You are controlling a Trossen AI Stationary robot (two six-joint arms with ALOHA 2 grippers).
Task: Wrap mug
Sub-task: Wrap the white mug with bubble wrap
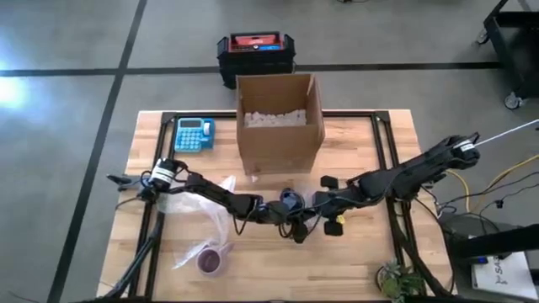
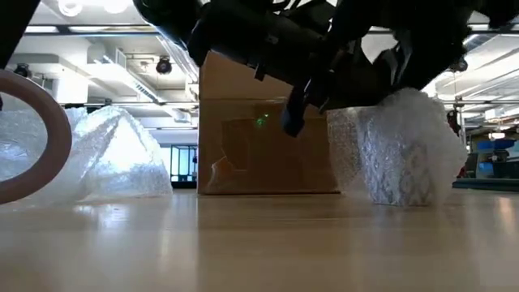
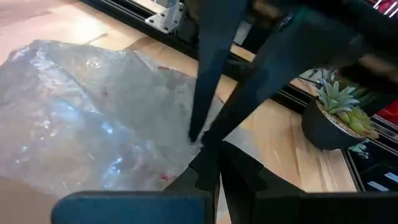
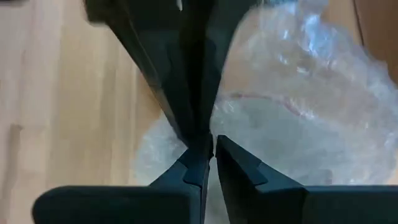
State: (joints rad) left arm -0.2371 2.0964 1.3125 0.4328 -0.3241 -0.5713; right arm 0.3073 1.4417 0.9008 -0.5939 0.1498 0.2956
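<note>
The mug (image 1: 211,260) lies inside the bubble wrap (image 1: 202,223) near the centre of the table (image 1: 362,261), under the grippers. The left gripper (image 1: 282,212) and right gripper (image 1: 305,220) meet near the centre, both shut and holding nothing.

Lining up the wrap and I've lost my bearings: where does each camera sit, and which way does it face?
High: overhead, straight down on the table; both arms show, left gripper and right gripper close together.
Low: table height, level toward the cardboard box; arms overhead.
Left wrist: past its shut fingers onto bubble wrap.
Right wrist: past its shut fingers onto the wrap.
Shared: high and low both see the box; both wrists see wrap.
</note>
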